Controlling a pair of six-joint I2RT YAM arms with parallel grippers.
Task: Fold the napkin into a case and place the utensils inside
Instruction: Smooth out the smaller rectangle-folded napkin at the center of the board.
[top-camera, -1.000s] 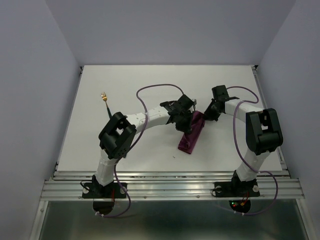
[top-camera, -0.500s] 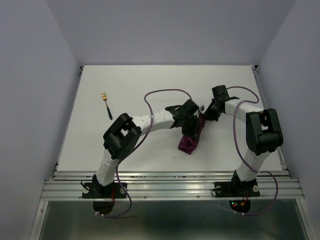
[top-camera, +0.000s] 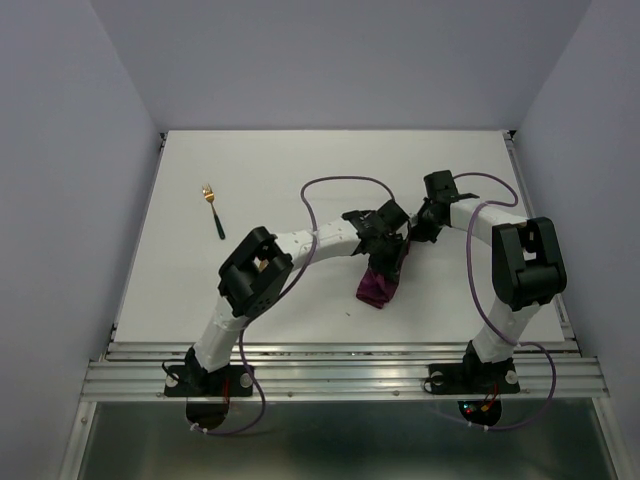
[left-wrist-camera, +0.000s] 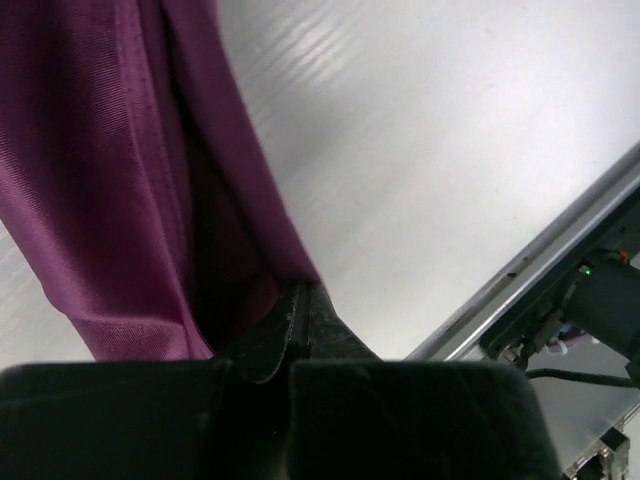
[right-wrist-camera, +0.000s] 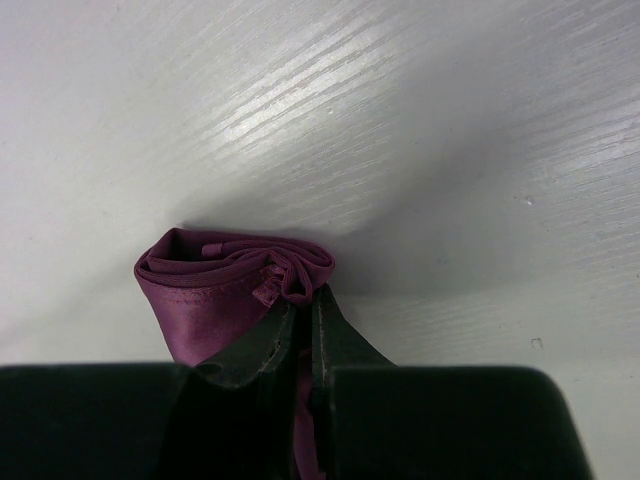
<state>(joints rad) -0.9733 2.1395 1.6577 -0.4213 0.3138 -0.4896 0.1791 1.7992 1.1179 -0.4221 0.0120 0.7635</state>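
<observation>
- Step in hand, as judged: folding. The napkin (top-camera: 380, 280), already a narrow layered strip, lies on the table (top-camera: 300, 160) about 4 o'clock from its centre.
- Left gripper (left-wrist-camera: 298, 295): clamped on a long edge of the strip.
- Right gripper (right-wrist-camera: 303, 305): clamped on the bunched 12 o'clock end.
- The fork (top-camera: 211, 207) lies well apart at 10 o'clock. No knife is seen.
- Next move, as judged: the strip is to be flattened and its mouth kept open, with one gripper freed for the fork.
- Against 1.0 s ago: the left gripper is shifted toward 3 o'clock, the strip is shorter, and the fork handle is uncovered.
</observation>
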